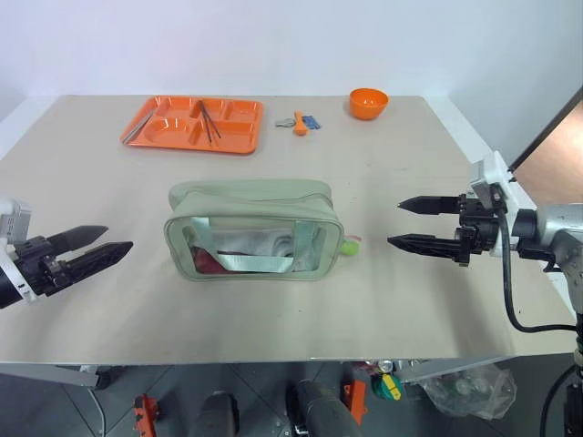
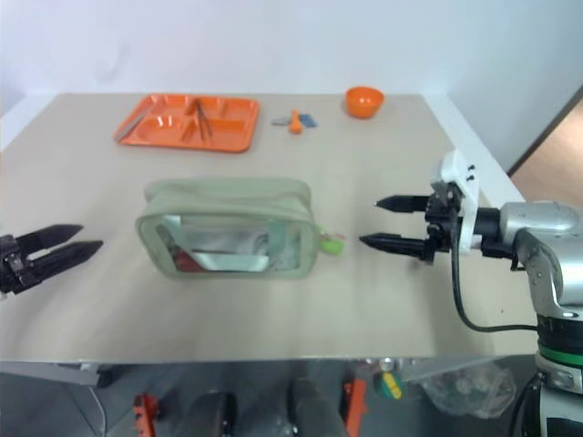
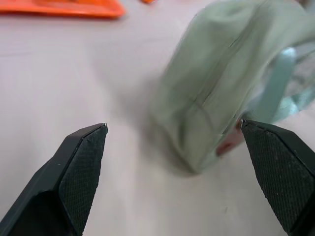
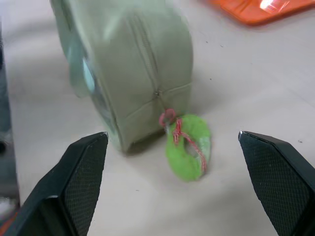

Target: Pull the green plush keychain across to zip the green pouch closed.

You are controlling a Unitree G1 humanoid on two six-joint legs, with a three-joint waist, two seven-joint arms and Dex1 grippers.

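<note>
Standing clear of a pouch that looks zipped shut

Pale sage-green boxy fabric pouch (image 1: 253, 228) sits mid-table; its bright lime-green fuzzy keychain (image 4: 188, 146) lies at the zipper's end. Left gripper (image 1: 91, 245) and right gripper (image 1: 413, 223) hover apart from it, fingers spread, empty. Best now: confirm the seam is closed.

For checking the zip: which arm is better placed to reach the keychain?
Probably the right gripper: open, facing the green plush keychain at that end of the green pouch.
</note>
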